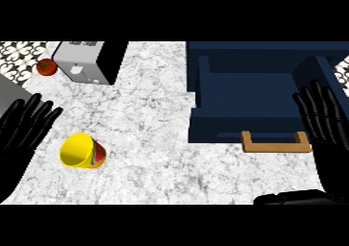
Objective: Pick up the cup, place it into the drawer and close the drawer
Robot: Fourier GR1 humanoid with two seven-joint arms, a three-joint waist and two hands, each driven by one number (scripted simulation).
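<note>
Head view: a yellow cup (80, 150) with a red outer wall lay tipped on its side on the white marble counter (148, 144), its open mouth turned toward the view's left, well apart from the drawer. The robot's left hand (17, 132) stood at the view's left edge, fingers straight and spread, pointing up and to the right; its fingertips were near the cup but not touching it, and it held nothing. The right hand (326, 125) rose along the right edge, fingers likewise straight and apart, lying over the right wall of the open navy drawer (241, 91) and gripping nothing. The drawer was pulled out toward the viewer, its blue inside showing, with a tan wooden handle (275, 143) on its front face, just beside the right hand. At the counter's far left a white and black toaster (88, 61) stood upright, and a red tomato (47, 67) sat just beside it on its left. A patterned black-and-white tiled floor (17, 55) showed beyond the counter's upper left corner.
</note>
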